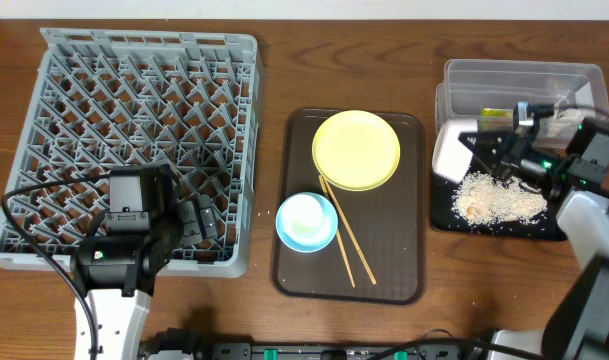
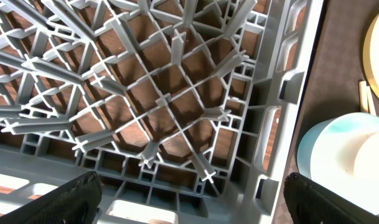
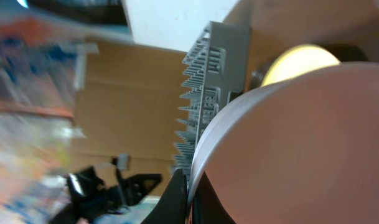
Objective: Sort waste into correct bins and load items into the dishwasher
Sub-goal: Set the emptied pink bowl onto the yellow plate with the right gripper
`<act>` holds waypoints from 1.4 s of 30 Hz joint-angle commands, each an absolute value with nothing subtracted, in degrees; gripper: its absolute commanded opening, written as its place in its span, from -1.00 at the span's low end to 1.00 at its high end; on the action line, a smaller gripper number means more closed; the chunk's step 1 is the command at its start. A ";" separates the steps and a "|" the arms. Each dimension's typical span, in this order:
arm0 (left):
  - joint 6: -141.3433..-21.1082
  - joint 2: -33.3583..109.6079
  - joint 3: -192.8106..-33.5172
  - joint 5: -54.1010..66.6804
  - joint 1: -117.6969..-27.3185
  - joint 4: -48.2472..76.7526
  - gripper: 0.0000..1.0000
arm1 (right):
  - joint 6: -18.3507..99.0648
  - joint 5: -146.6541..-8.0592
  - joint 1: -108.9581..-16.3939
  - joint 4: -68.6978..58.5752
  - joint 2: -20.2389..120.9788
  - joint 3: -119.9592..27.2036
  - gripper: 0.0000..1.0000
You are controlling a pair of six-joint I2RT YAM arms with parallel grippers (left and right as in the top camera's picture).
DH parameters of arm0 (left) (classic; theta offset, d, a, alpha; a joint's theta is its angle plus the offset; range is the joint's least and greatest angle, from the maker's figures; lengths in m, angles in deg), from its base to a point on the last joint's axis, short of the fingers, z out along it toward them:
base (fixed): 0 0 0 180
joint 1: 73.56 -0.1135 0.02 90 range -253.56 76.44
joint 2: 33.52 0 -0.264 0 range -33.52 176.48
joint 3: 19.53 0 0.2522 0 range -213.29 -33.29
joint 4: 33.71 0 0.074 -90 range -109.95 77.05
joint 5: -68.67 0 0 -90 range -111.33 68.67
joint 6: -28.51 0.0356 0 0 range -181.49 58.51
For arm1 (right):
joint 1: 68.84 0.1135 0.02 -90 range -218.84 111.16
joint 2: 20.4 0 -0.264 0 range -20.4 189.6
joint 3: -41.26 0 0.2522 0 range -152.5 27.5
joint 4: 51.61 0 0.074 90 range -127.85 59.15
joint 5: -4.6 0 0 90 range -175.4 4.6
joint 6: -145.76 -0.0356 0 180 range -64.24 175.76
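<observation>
My right gripper (image 1: 484, 150) is shut on the rim of the white bowl (image 1: 449, 155), held tipped on its side over the black tray (image 1: 444, 222), where beige crumbs (image 1: 499, 198) lie. In the right wrist view the bowl (image 3: 301, 137) fills the lower right of the frame, its rim pinched between my fingers (image 3: 190, 199). The yellow plate (image 1: 356, 150), the chopsticks (image 1: 346, 240) and the light blue bowl (image 1: 289, 235) holding the white cup (image 1: 306, 215) sit on the brown tray. My left gripper (image 2: 192, 199) is open and empty above the grey dish rack's (image 1: 134, 130) front right corner.
The clear tub (image 1: 524, 75) stands behind the black tray, with something greenish (image 1: 494, 115) in it. The brown serving tray (image 1: 294, 260) lies between the rack and the bins. The left wrist view shows the rack wall (image 2: 282, 93) next to the blue bowl (image 2: 313, 149).
</observation>
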State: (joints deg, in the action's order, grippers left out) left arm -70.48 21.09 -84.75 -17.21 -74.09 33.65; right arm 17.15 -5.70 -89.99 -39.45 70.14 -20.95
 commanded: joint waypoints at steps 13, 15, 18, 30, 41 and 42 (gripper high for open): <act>-70.37 21.09 -86.02 -17.32 -73.79 33.78 0.90 | 41.91 -55.14 -57.29 -35.58 59.06 -22.87 -0.98; -70.37 21.09 -86.02 -17.32 -73.79 33.78 0.90 | 51.72 -65.89 -50.51 -33.27 59.82 -22.85 -0.98; -70.37 21.09 -86.02 -17.32 -73.79 33.78 0.90 | 57.65 -74.92 -44.94 -33.14 61.64 -22.85 -0.98; -70.37 21.09 -86.02 -17.32 -73.79 33.78 0.90 | 60.53 -78.09 -38.43 -37.40 76.59 -22.87 -0.98; -70.37 21.09 -86.02 -17.32 -73.79 33.78 0.90 | 58.48 -76.80 -38.40 -34.69 75.67 -23.44 -0.24; -70.37 21.09 -86.02 -17.32 -73.79 33.78 0.90 | 57.93 -76.80 -38.45 -33.66 74.88 -23.90 -0.22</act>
